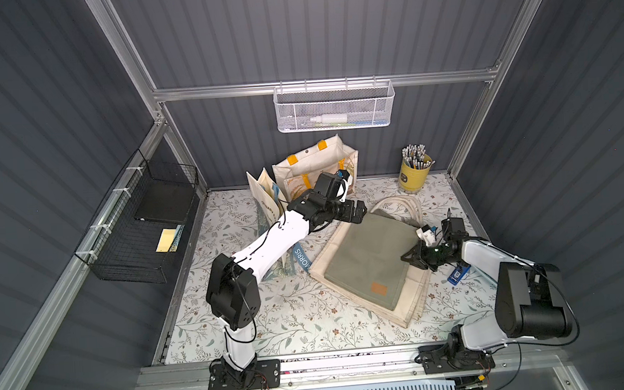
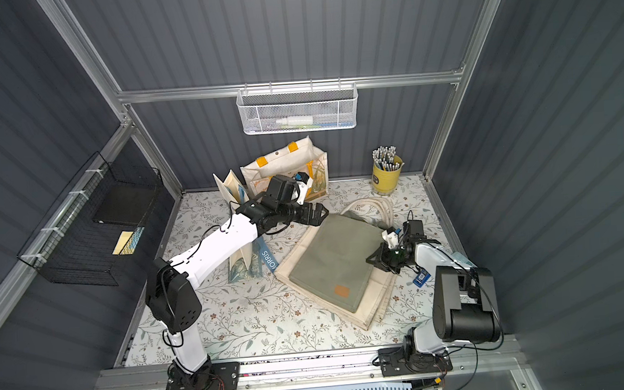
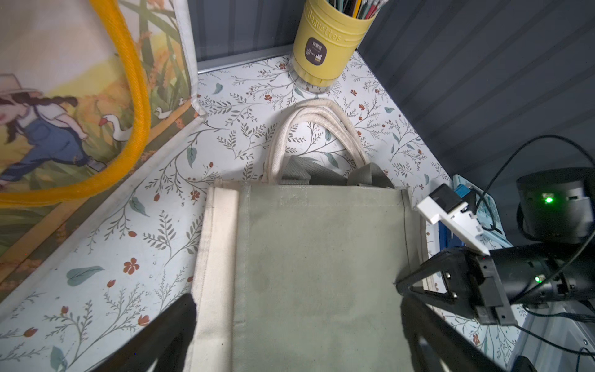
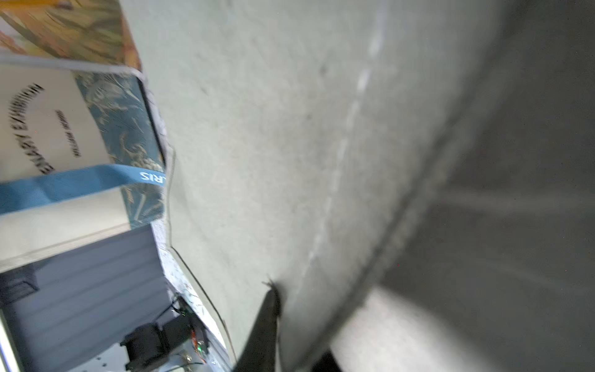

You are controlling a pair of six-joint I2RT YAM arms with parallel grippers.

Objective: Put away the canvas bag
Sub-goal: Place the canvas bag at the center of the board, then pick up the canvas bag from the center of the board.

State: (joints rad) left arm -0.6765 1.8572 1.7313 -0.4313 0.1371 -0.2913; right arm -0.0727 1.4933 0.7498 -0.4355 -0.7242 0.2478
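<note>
Both top views showed the whole booth, and they and the left wrist view made clear how the canvas bag (image 3: 315,273) lay: flat on the flowered table (image 3: 106,225), its green cloth on top of a cream bag (image 3: 215,257), with the handles of both reaching toward a yellow cup (image 3: 325,48). The left gripper (image 3: 297,304) hung over the canvas bag near its handle end, its fingers spread fully wide, and it held nothing. The right gripper (image 3: 397,283) showed its two fingers almost together at one point, at the side edge of the green cloth. Whether cloth was pinched between them I cannot tell, because the right wrist view was blurred and mostly filled by that cloth. In a top view a white mesh basket (image 1: 334,90) on the back rail held a white bottle (image 1: 330,119) lying on its side. A black wire basket (image 1: 121,259) on the left wall held a flat black thing (image 1: 164,203) and a yellow pad (image 1: 165,240). The yellow cup was full of thin sticks (image 1: 414,156). A picture bag (image 3: 48,96) with a girl, a goose and orange handles stood at the back wall, and beside it stood a pale bag (image 1: 266,200) with a blue strap (image 1: 302,260). The cup carried the raised word "Baguettes"; its dark label was too small to read. The strap showed "ORRIS" from above and only "RIS" in the right wrist view, where the pale bag also bore a word that looked like "EXHIBITION".
</note>
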